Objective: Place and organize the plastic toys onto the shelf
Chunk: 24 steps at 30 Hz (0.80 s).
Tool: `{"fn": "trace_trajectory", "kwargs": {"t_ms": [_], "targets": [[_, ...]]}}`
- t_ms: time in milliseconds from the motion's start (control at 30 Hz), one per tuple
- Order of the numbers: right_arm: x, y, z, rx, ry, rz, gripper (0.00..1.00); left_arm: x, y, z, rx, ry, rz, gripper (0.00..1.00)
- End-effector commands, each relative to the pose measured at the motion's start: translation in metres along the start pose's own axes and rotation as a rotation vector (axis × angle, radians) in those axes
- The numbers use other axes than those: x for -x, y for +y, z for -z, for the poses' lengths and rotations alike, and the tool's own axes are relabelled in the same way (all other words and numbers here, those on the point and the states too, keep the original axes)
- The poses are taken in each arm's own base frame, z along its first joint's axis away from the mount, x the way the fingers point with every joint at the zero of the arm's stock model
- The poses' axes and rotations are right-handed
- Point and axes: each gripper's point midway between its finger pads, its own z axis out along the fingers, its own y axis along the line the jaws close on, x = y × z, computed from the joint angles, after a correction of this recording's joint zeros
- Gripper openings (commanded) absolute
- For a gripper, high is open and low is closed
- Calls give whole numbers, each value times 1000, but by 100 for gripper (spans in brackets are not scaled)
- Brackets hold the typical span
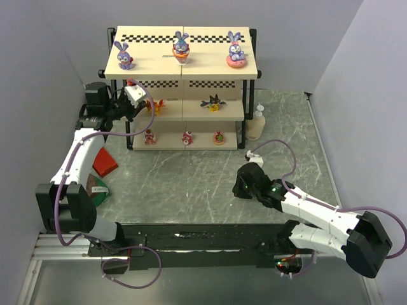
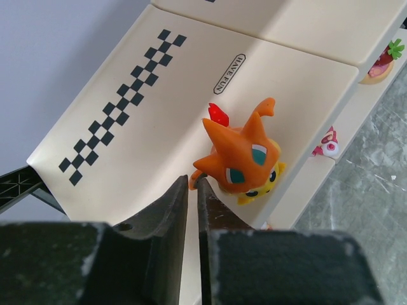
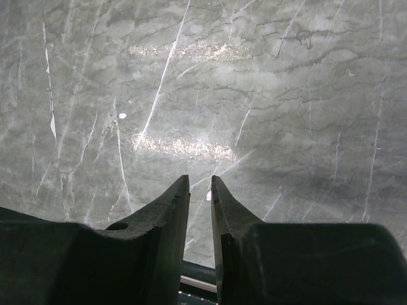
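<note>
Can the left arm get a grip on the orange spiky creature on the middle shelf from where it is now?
Probably yes. The left gripper sits right beside the orange spiky plastic creature on the cream middle board of the shelf, with nothing between them. Its jaws are nearly closed, though, so they would need to open first.

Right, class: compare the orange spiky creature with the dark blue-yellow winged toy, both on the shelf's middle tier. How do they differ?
Colour: the orange spiky creature is orange with a yellow face; the dark blue-yellow winged toy is dark with yellow.
Shape: the orange one bristles with spikes; the winged one spreads two wings.
Place: the orange one stands at the left end, beside the left gripper; the winged one stands on the right half, with no gripper near it.
Both are small figurines on the shelf.
</note>
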Motion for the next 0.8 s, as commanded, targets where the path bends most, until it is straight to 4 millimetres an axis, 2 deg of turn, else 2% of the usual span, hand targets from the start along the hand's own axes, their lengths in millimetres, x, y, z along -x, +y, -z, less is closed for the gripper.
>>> {"fn": "trace_trajectory", "kwargs": {"t_ms": [0,467,767], "targets": [[6,1,-1,8,-33,-18,28,19,6,6,25,-50,-38,18],[6,2,-2,12,-32,-17,28,26,10,14,73,-58,-50,24],[5,2,-1,17,-31,-20,28,24,12,21,130,-54,-37,28]]}}
